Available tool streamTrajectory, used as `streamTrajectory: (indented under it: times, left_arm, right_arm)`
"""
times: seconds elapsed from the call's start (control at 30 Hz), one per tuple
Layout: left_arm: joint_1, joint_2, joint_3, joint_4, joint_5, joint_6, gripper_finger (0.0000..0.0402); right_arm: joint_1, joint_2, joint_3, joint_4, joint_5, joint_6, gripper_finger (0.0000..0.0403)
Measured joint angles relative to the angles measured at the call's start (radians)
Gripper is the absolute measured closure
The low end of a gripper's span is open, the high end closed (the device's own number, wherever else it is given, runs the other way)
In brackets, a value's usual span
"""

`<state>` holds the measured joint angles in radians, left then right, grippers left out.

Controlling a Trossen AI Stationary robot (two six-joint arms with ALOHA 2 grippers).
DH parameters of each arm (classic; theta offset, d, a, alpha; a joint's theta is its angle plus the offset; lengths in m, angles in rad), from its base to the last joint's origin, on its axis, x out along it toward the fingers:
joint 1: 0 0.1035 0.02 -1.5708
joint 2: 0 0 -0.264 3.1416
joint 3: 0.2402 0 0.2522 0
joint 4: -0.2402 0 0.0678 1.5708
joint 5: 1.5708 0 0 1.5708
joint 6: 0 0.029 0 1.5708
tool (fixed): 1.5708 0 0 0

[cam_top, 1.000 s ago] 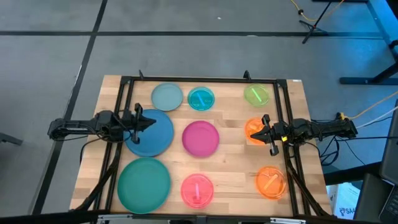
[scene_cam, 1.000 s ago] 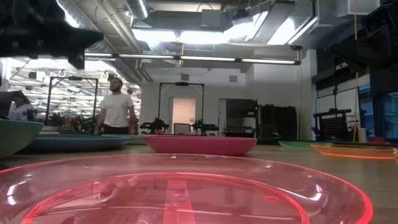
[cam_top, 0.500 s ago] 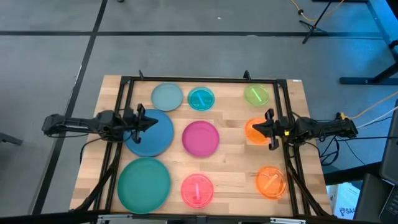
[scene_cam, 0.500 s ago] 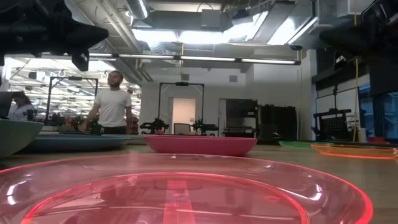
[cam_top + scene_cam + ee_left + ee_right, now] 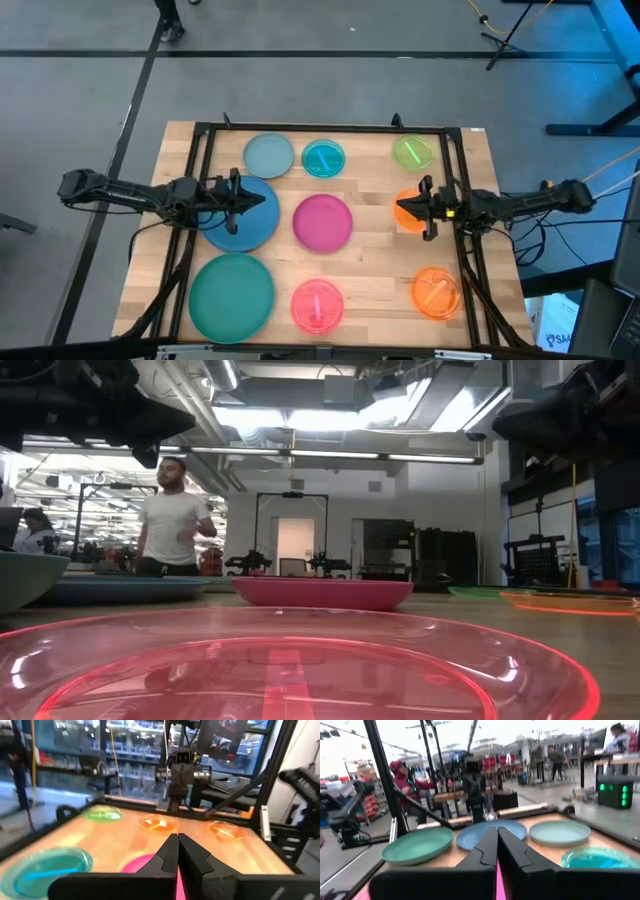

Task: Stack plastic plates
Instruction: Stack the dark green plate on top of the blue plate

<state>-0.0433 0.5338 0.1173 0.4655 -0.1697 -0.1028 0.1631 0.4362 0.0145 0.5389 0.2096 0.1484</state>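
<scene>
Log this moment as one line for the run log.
phase: pre-grasp | left gripper: shut, over blue plate | right gripper: shut, over orange plate | plates: none stacked

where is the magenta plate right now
In the high view the magenta plate lies flat at the table's middle, between the big blue plate on its left and an orange plate on its right, with the small teal plate beyond it.

The left tool [image 5: 262, 201] has advanced farther over the blue plate [image 5: 243, 223] toward the table's middle.
</scene>
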Motion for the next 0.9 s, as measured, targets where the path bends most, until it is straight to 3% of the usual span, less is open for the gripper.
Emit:
streamTrajectory:
  times: [0.23, 0.4, 0.67, 0.9]
  left_arm:
    - [0.0, 0.052, 0.0, 0.172, 0.002, 0.142, 0.0401]
    - [0.001, 0.051, 0.001, 0.204, 0.043, 0.183, 0.0401]
    - [-0.016, 0.039, 0.001, 0.189, 0.15, 0.089, 0.0401]
    - [-0.037, -0.004, 0.001, 0.175, 0.11, 0.068, 0.0401]
  right_arm:
    - [0.0, 0.409, 0.182, 0.038, 0.0, 0.03, 0.0398]
    - [0.001, 0.698, 0.367, 0.036, -0.02, 0.031, 0.0398]
    - [0.014, 1.111, 0.699, 0.032, -0.135, 0.054, 0.0398]
    - [0.06, 1.386, 1.014, -0.082, -0.15, 0.066, 0.0398]
